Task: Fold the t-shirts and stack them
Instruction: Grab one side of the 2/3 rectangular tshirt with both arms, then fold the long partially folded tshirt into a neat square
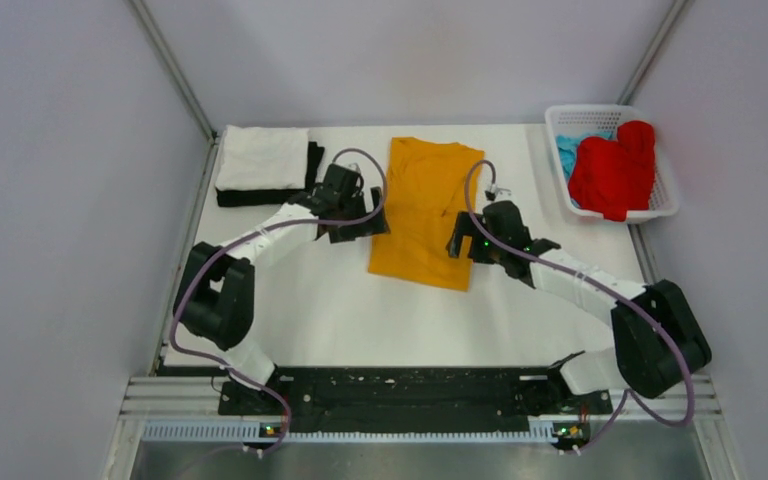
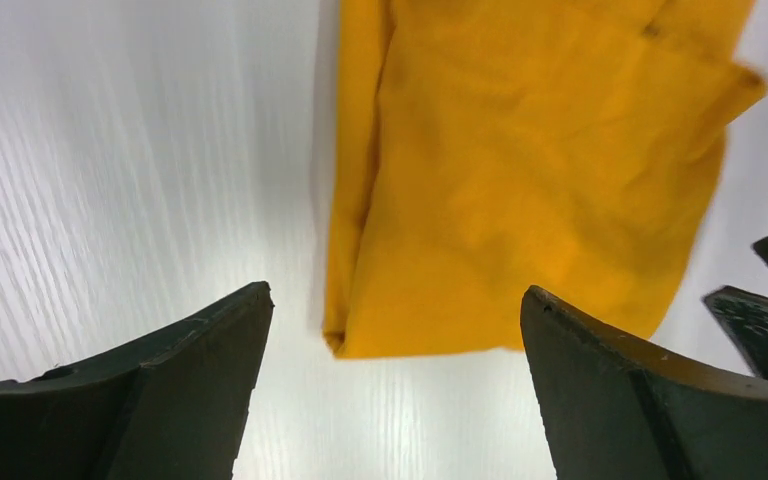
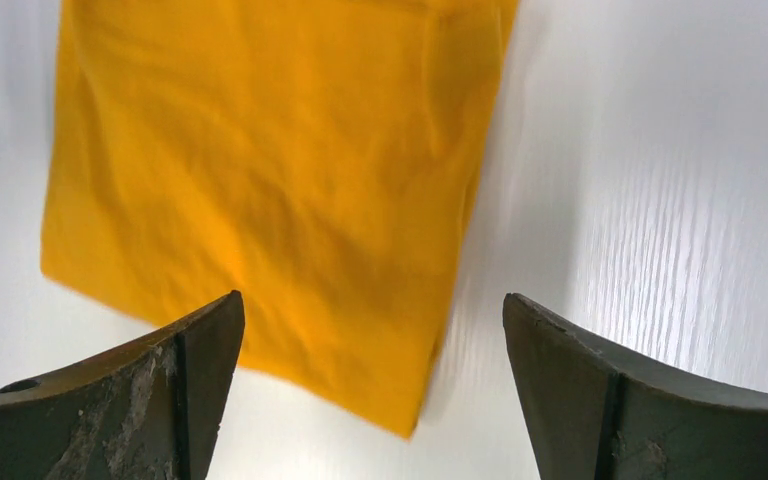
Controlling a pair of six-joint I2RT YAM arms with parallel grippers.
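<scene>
A mustard orange-yellow t-shirt (image 1: 425, 210) lies folded into a long strip in the middle of the table. It also shows in the left wrist view (image 2: 520, 170) and the right wrist view (image 3: 260, 190). My left gripper (image 1: 358, 222) is open and empty above the shirt's left edge. My right gripper (image 1: 468, 240) is open and empty above its right edge near the front. A folded white t-shirt (image 1: 262, 158) lies on a folded black one (image 1: 315, 163) at the back left. A red t-shirt (image 1: 615, 168) and a light blue one (image 1: 568, 150) are in the basket.
A white plastic lattice basket (image 1: 666, 200) stands at the back right corner of the table. Grey walls close in both sides and the back. The arm bases sit on a black rail at the near edge.
</scene>
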